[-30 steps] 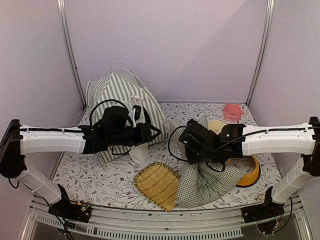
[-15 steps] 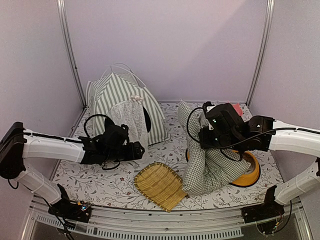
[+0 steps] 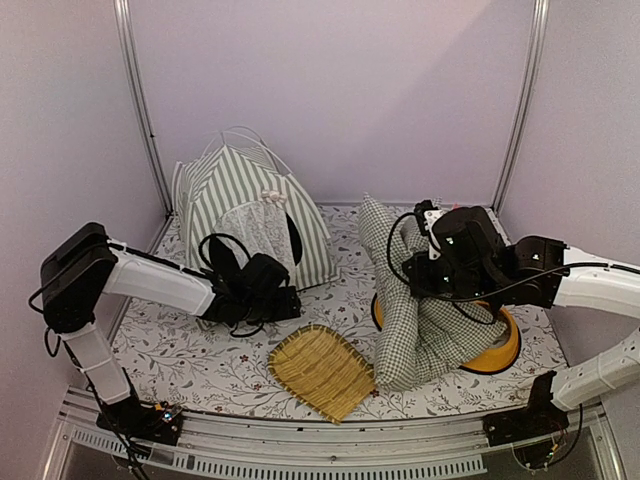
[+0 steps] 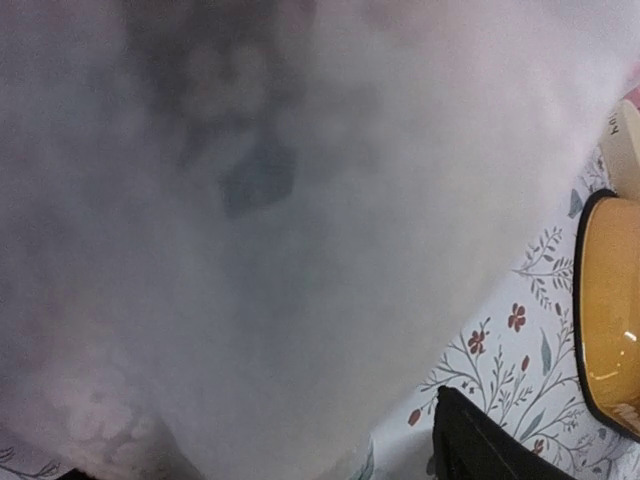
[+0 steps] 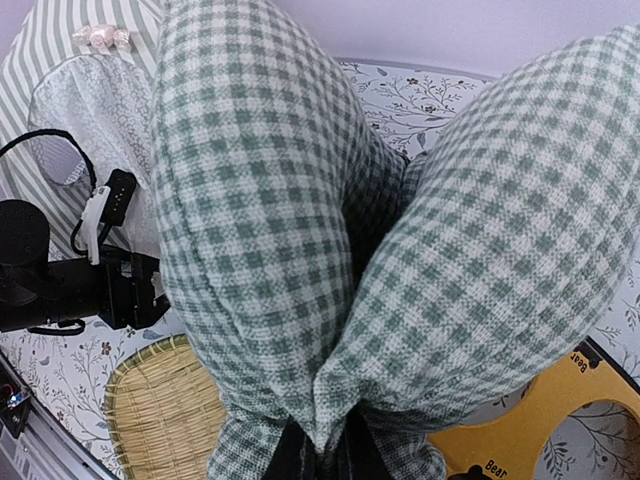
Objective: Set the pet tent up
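Observation:
The pet tent (image 3: 240, 195) stands at the back left, striped grey-green and white, with its lace curtain (image 3: 252, 235) hanging over the door. My left gripper (image 3: 285, 303) is low at the tent's front edge. In the left wrist view blurred white fabric (image 4: 250, 250) fills most of the frame and only one dark finger (image 4: 485, 445) shows, far off centre, so the jaws stand apart. My right gripper (image 3: 425, 275) is shut on the folded gingham cushion (image 3: 400, 320) and holds it up at the centre right. The cushion (image 5: 260, 200) bulges over the gripper (image 5: 325, 460).
A woven bamboo tray (image 3: 315, 368) lies at the front centre. A yellow bowl (image 3: 503, 350) stand sits under the right arm and also shows in the left wrist view (image 4: 610, 320). Metal frame posts and lilac walls close the back and sides.
My left gripper opened wider and dropped low to the tent's front. My right gripper lifted the cushion up and to the right.

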